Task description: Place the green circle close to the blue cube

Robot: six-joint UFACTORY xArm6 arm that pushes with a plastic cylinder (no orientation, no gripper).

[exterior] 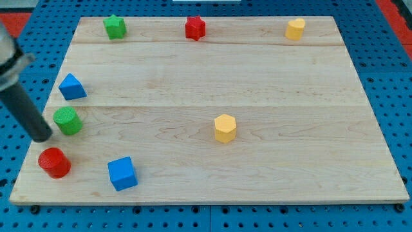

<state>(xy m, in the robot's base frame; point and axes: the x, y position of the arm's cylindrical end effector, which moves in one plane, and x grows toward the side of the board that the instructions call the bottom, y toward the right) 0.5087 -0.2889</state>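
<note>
The green circle [67,121] lies near the board's left edge. The blue cube [122,173] lies below and to the right of it, near the view's bottom. My tip [43,136] ends just left of the green circle, close to its lower left side, and above the red circle [54,162]. I cannot tell if the tip touches the green circle.
A blue triangle [71,87] lies above the green circle. A green star [114,26], a red star [195,28] and a yellow block [295,29] line the top edge. A yellow hexagon [224,127] lies mid-board. The wooden board [270,77] sits on a blue pegboard.
</note>
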